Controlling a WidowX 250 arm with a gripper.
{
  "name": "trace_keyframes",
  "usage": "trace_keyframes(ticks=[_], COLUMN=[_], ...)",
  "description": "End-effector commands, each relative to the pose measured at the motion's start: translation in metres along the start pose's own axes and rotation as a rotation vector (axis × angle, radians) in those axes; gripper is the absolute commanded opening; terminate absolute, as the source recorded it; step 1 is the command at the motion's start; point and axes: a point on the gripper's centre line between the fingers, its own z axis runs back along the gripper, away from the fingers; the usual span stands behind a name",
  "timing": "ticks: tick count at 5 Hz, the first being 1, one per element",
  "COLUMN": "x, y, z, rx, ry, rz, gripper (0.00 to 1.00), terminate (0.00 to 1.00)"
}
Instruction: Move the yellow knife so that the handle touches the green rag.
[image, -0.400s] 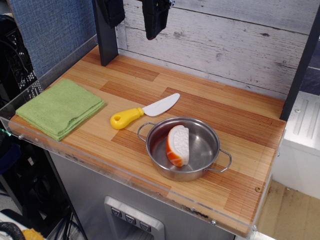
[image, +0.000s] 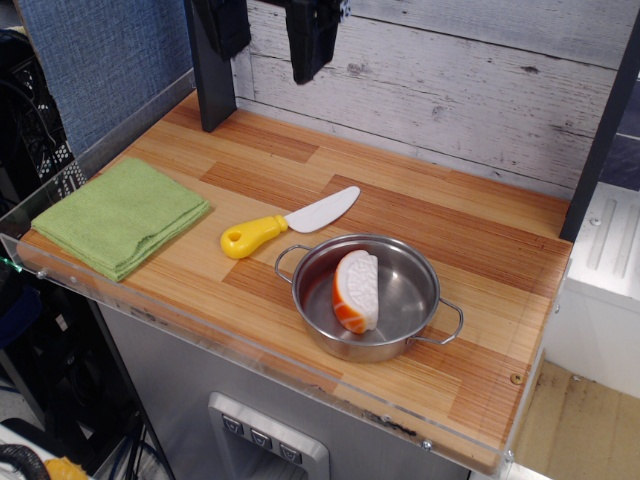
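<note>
The yellow knife (image: 288, 223) lies flat near the middle of the wooden counter, white blade pointing up-right. Its yellow handle (image: 250, 237) points down-left, and a strip of bare wood separates it from the green rag (image: 120, 215). The rag is folded at the counter's left front corner. My black gripper (image: 310, 45) hangs high at the top of the view, well above and behind the knife. Its fingers point down and are spread wide apart with nothing between them.
A steel pot (image: 400, 300) with two loop handles stands just right of the knife, holding an orange-and-white food piece (image: 357, 290). A dark post (image: 210, 70) rises at the back left. The white plank wall (image: 450, 80) backs the counter, and a clear rim (image: 250, 345) runs along the front edge.
The gripper has shifted very slightly at the top of the view. The knife, rag and pot have not moved.
</note>
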Motion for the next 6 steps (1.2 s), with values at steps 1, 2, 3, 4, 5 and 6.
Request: trace_keyframes(ticks=[1, 2, 3, 4, 5, 6], x=[-0.005, -0.009, -0.009, -0.008, -0.012, -0.014], y=[-0.022, -0.007, 0.023, 0.047, 0.048, 0.039], z=[0.001, -0.014, -0.026, -0.037, -0.051, -0.073], rx=[-0.018, -0.012, 0.030, 0.060, 0.068, 0.087], ry=[0.000, 0.023, 0.036, 0.064, 0.092, 0.140], rz=[-0.003, 0.020, 0.056, 0.071, 0.066, 0.036], gripper=[1.00, 1.00, 1.00, 1.00, 1.00, 1.00], terminate=[0.00, 0.00, 0.00, 0.00, 0.00, 0.00])
